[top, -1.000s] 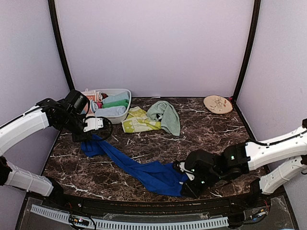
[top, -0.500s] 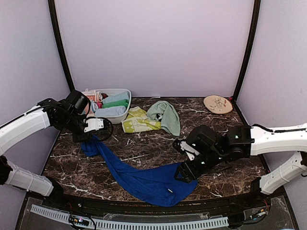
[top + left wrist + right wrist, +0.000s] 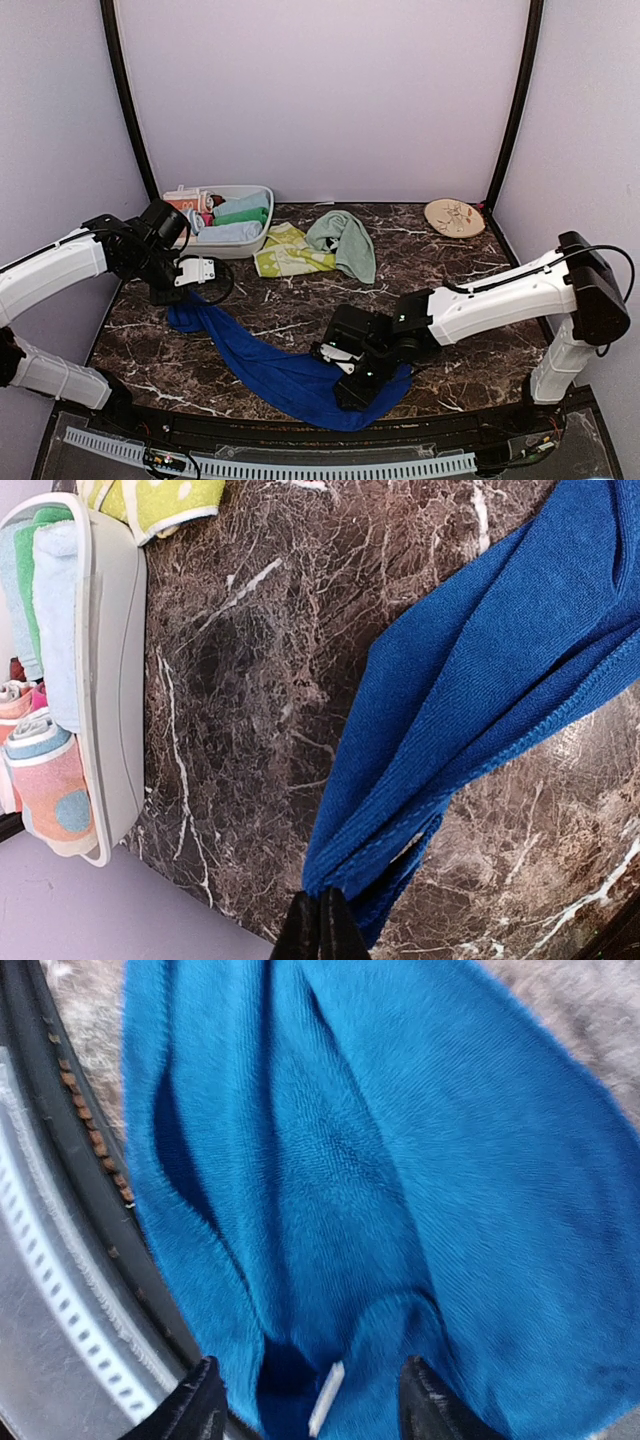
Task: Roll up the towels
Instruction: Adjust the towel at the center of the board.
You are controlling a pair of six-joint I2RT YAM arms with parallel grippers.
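The long royal blue towel (image 3: 270, 365) lies slantwise across the marble, from the left side down to the near edge. My left gripper (image 3: 185, 292) is shut on its far left end, and the cloth bunches at the closed tips (image 3: 320, 920) in the left wrist view. My right gripper (image 3: 355, 385) is open and hovers low over the towel's near right end. In the right wrist view its fingers (image 3: 205, 1405) stand wide apart over blue folds (image 3: 400, 1160) and a small white label (image 3: 325, 1395). The mint green towel (image 3: 345, 238) lies crumpled at the back centre.
A yellow-green patterned towel (image 3: 285, 255) lies beside the mint one. A white bin (image 3: 250, 247) with several rolled towels stands at the back left. The round beige plate (image 3: 453, 216) sits at the back right. The table's front rail (image 3: 90, 1140) runs close under the right gripper.
My right gripper let go of the blue towel's near end, opened, and swung left over it. That end now lies spread flat. The left gripper kept its hold and shifted slightly.
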